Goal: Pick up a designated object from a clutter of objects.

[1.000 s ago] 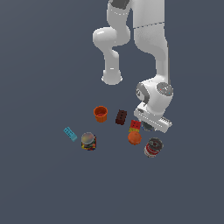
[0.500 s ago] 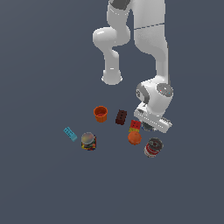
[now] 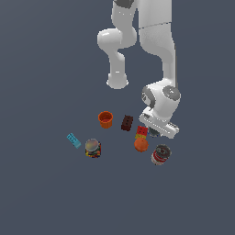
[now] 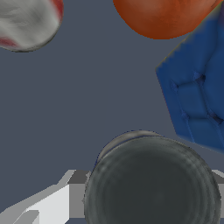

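The dark grey disc can fills the wrist view between my two fingers, which sit against its sides. My gripper is shut on it, low at the floor. In the exterior view the gripper hides the disc, between the red-yellow brick and the red-labelled can. The orange ball lies just beside it and also shows in the wrist view.
An orange cup, a dark brown brick, a multicoloured jar and a cyan brick lie toward the exterior view's left. A blue block face and the red-and-white can stand close in the wrist view.
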Controlling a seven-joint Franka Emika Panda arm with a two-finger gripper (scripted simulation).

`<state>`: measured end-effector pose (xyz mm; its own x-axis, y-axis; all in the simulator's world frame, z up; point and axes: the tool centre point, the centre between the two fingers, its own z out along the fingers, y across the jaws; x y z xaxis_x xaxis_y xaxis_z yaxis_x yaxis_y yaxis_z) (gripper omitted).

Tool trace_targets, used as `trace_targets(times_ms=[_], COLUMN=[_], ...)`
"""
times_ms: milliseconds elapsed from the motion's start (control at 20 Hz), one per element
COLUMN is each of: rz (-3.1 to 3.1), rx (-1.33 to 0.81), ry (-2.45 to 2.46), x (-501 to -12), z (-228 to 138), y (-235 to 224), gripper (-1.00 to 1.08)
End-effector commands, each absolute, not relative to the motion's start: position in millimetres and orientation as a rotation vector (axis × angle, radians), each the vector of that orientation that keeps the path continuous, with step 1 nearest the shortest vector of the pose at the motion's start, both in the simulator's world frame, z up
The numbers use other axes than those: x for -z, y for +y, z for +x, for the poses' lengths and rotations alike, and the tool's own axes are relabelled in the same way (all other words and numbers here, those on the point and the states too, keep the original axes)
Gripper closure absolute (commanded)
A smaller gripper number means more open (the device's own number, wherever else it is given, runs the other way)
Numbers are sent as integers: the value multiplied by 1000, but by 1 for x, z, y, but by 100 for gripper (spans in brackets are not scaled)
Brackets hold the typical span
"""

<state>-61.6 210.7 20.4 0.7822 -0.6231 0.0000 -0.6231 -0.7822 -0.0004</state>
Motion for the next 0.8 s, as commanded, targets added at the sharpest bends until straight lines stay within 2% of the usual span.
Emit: trace_targets(times_ms=[0,350,750], rz=[-2964,-2964,-2964], rx=[2,2,1], ry=[1038,1038,1037], x=[-27,-57,-113], z=[-61,-63,-66], y=[204,168,103], gripper=[108,108,108])
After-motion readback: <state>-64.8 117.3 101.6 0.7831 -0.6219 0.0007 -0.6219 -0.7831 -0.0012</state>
